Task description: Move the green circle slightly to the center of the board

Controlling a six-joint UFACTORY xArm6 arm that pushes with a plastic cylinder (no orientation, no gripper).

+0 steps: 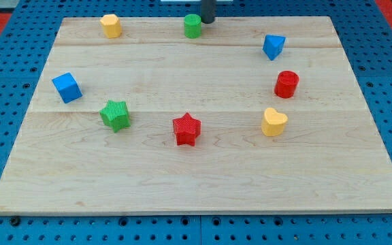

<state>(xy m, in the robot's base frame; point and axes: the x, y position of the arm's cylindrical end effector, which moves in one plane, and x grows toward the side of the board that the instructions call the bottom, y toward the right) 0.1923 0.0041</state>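
The green circle [192, 26] is a short green cylinder standing near the top edge of the wooden board [196, 170], a little left of the middle. My tip [208, 21] is the lower end of the dark rod at the view's top. It sits just to the right of the green circle and slightly behind it, very close to it or touching it.
A yellow block [111, 26] is at top left, a blue cube [67, 88] at left, a green star [116, 114] and a red star [186, 129] toward the bottom middle. A yellow heart [273, 122], a red cylinder [286, 84] and a blue block [273, 46] are at right.
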